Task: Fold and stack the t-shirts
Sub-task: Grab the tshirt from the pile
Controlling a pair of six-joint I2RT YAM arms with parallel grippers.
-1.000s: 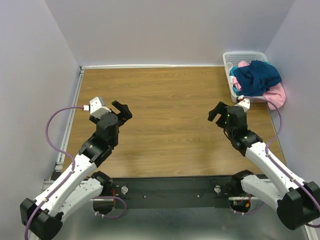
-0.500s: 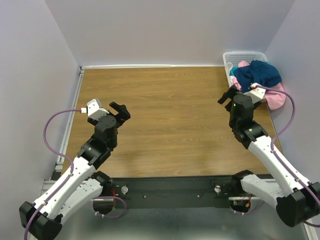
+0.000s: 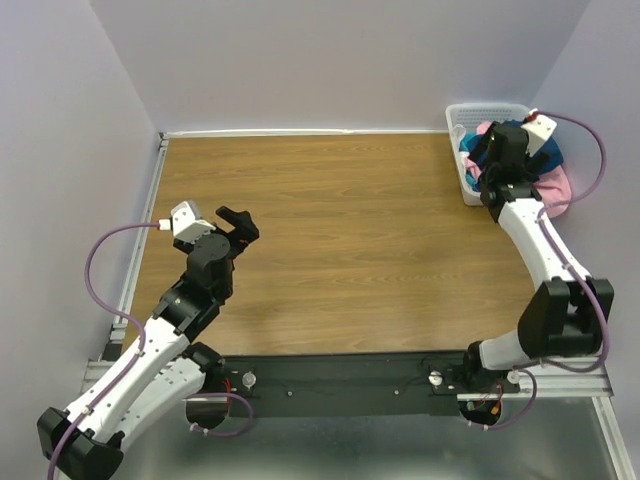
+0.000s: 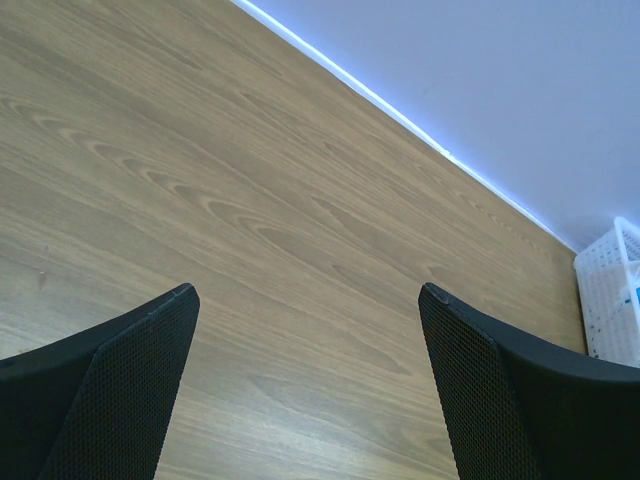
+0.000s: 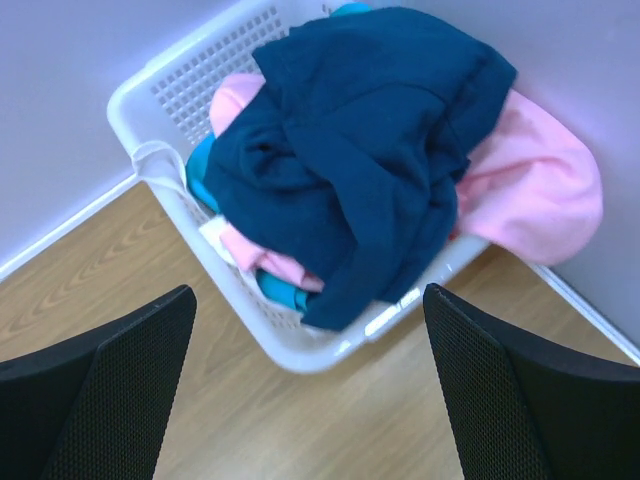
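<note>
The wooden bench (image 3: 340, 240) is taking up pretty much the whole floor of this little booth. The right arm (image 3: 528, 235) is stretching way out to the far right corner, while the left arm (image 3: 165, 335) is hanging over the left side of the bench, well apart from everything else. The white slatted basket (image 5: 165, 95) is sitting in that far right corner, tucked up near both walls, and all the t-shirts (image 5: 400, 210) are lying bunched up inside it, none of them folded. The big dark navy tee (image 5: 370, 140) is lying crumpled on top of the heap. The pink tee (image 5: 540, 185) is spilling over the basket's rim on the wall side, with a bit more poking out under the navy one. The brighter teal tee (image 5: 203, 172) is peeking out along the basket's side and at the back behind the navy one. The right pincer (image 5: 308, 291) is hovering above the basket with its jaws spread wide, gripping nothing. The left pincer (image 4: 307, 292) is gaping wide too, over the wood, holding nothing.
</note>
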